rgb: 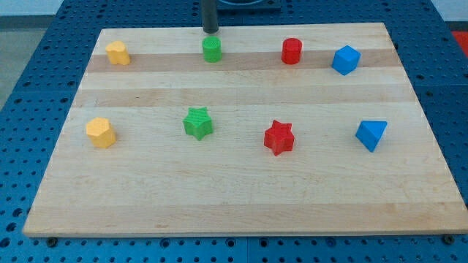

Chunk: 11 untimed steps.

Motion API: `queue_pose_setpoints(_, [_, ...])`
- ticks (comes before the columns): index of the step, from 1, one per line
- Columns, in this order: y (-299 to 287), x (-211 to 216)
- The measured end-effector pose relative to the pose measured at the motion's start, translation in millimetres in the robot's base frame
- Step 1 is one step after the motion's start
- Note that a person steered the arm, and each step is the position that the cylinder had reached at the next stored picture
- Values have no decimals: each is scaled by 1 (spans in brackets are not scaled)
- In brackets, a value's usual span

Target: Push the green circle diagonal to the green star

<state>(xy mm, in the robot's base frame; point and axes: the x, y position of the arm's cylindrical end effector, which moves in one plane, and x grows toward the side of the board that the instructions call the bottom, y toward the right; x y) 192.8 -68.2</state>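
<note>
Green circle point(212, 50) sits near the surface's point(241, 197) top edge, straight above the green star point(198, 123) and well apart from it. My tip point(210, 31) stands just above the circle; there is no gripper.

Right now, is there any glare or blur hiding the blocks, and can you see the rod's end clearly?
In the camera view, lighting is even, shadows are soft, nothing is blurred; my tip shows sharply just above the green circle, with the green star clear below it.
</note>
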Motion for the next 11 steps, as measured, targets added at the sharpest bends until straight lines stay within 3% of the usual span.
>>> queue_pose_setpoints(1, [0,0])
queue_pose_setpoints(3, [0,69])
queue_pose_setpoints(4, [0,78])
queue_pose_setpoints(5, [0,127])
queue_pose_setpoints(6, [0,137])
queue_pose_setpoints(7, [0,196])
queue_pose_setpoints(9, [-3,222])
queue_pose_setpoints(10, [-3,214])
queue_pose_setpoints(11, [-3,145])
